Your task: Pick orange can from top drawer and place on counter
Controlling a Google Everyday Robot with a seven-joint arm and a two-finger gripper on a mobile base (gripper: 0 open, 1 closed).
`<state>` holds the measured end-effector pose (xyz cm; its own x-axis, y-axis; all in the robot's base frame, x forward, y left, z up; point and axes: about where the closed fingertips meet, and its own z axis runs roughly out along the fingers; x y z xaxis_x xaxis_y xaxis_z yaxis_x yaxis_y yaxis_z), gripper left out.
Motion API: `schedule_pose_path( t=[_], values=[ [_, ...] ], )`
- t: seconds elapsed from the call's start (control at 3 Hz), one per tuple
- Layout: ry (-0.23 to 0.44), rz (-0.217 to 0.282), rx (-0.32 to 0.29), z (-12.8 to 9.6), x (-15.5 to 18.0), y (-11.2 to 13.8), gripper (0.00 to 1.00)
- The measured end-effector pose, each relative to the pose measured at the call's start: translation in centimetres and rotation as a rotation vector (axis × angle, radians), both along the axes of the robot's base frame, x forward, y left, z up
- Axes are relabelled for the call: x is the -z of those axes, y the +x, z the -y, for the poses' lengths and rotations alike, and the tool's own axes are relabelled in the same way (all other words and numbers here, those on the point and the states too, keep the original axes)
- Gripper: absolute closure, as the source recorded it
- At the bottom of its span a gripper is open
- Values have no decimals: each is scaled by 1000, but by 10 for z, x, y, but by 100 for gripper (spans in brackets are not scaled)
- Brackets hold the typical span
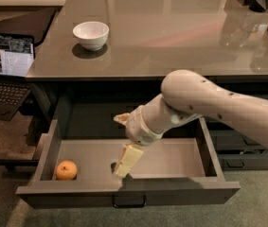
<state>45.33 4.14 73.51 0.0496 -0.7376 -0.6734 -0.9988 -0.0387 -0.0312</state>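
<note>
orange can (pixel 66 170): front-left corner of top drawer (pixel 181 189); we judge it light, round, rolls easy, so grip across mid.
pincer (pixel 123 144): spread wide, empty, mid-drawer, apart from can.

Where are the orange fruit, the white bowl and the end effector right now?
orange fruit (pixel 66 170): camera view, middle of its skin, front-left in the top drawer (pixel 171 159).
white bowl (pixel 91 41): camera view, outer wall.
end effector (pixel 118 145): camera view, midway between open fingertips, inside the drawer.
</note>
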Motion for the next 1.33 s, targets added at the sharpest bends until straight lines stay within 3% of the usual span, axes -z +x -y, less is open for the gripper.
schedule_pose_path(
  t=[0.33, 0.67, 1.33],
  values=[
    [-39, -2, 6, -30, 11, -2, 0],
    [-39, -2, 6, -31, 11, -2, 0],
    [52, 32, 4, -43, 28, 20, 0]
  ],
)
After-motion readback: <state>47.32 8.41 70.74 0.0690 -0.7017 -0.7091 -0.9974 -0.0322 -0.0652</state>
